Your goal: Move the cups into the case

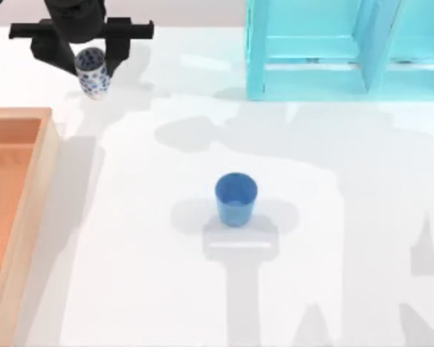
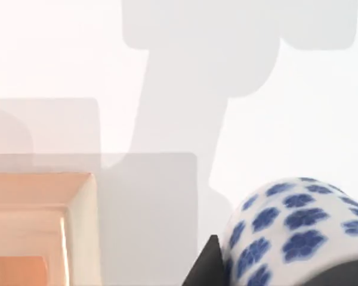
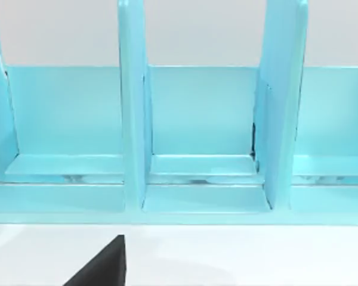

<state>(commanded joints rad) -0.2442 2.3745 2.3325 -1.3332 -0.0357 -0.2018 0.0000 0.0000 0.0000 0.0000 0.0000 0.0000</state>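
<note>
My left gripper point(image 1: 92, 63) is at the far left of the table, shut on the narrow white cup with the blue flower pattern point(image 1: 92, 78). It holds the cup above the table, just beyond the far corner of the case point(image 1: 48, 166). The left wrist view shows this cup point(image 2: 292, 229) close up beside one dark finger point(image 2: 207, 265), with the case's light rim point(image 2: 80, 226) lower down. The plain blue cup point(image 1: 236, 197) stands upright near the table's middle, apart from both grippers. A dark part of my right gripper point(image 3: 101, 268) faces the rack.
A light blue rack with upright dividers point(image 1: 311, 58) stands at the back right, and it fills the right wrist view as the rack point(image 3: 197, 119). White tabletop lies between the case and the blue cup.
</note>
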